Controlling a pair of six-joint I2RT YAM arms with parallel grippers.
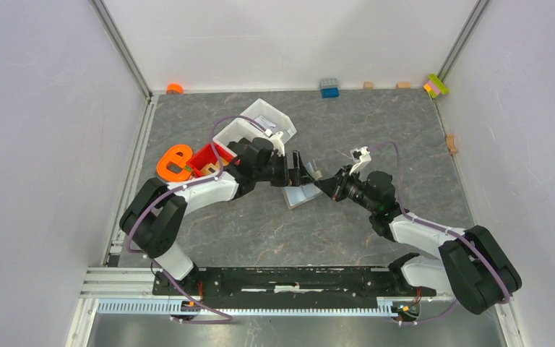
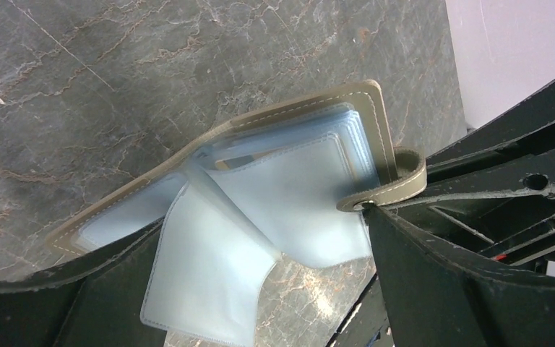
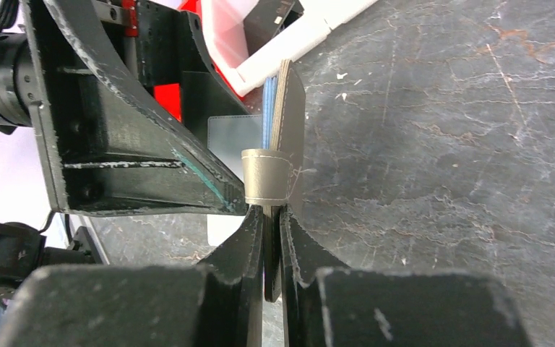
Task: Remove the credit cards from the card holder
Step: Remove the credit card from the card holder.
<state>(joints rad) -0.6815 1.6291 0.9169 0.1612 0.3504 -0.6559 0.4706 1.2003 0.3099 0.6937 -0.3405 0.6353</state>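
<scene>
Desk: dark grey marbled desk walled in by pale panels, with both arms reaching to its middle.
Card holder: the taupe card holder is at mid-desk between the two hands, opened out. The right wrist view shows it edge-on and upright. I cannot tell whether its lower edge touches the desk.
Strap: a taupe strap loop with a snap curls off the holder's outer edge.
Credit cards: pale blue layers are stacked inside the flap. More clear leaves fan out and hang below it. The credit cards cannot be told from the sleeves, and all of them are in the holder.
Right hand: the right hand is clenched, and its two fingers pinch the thin flap of the card holder just under the strap.
Left hand: the left hand is released, its jaws spread wide. One finger is on each side of the holder, and one tip is just beside the strap loop.
Bins: a red bin and a white bin are behind the left arm, touching each other.
Orange piece: an orange looped piece lies just left of the red bin.
Far edge: a blue block and some coloured blocks lie along the back wall, well apart from the hands.
</scene>
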